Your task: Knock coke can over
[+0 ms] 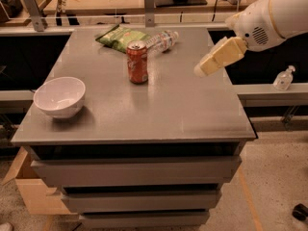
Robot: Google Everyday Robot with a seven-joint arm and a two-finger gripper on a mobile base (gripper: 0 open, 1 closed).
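My gripper (202, 70) over right side of desk (192, 114), jaws wide open, coke can (137, 62) well left. Risk: sweep aimed too far clips water bottle (161, 41), misses can.

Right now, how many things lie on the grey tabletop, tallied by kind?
Red aluminium coke can: 1
White round bowl: 1
Green crinkly snack bag: 1
Clear plastic water bottle, on its side: 1
Total: 4
The beige gripper hovers over the tabletop's right side, apart from the coke can.
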